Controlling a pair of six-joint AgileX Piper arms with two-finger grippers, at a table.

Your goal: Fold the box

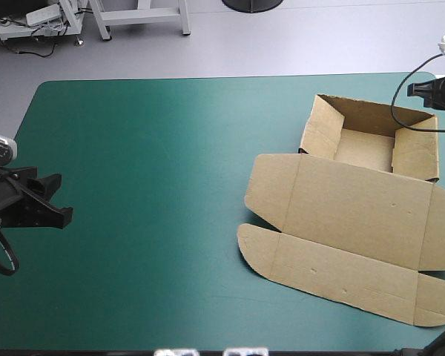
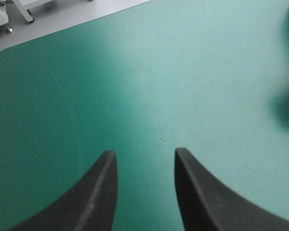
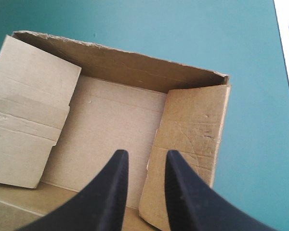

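The brown box [image 1: 356,215] lies on the right half of the table. Its tray part [image 1: 363,144] has the far wall raised and two side flaps leaning inward, while the lid and its flaps lie flat toward the front. My right gripper [image 1: 414,90] hovers over the tray's far right corner. In the right wrist view this gripper [image 3: 144,154] is open above the tray floor [image 3: 111,115], beside the right flap [image 3: 192,134]. My left gripper [image 1: 63,198] is open near the table's left edge, far from the box. In the left wrist view, the left gripper [image 2: 144,153] has only the cover under it.
The teal-green cover [image 1: 170,163] stretches between the left gripper and the box. The lid's front flap [image 1: 341,278] reaches close to the table's front right corner. The table's rounded far left corner [image 2: 0,55] lies ahead of the left gripper.
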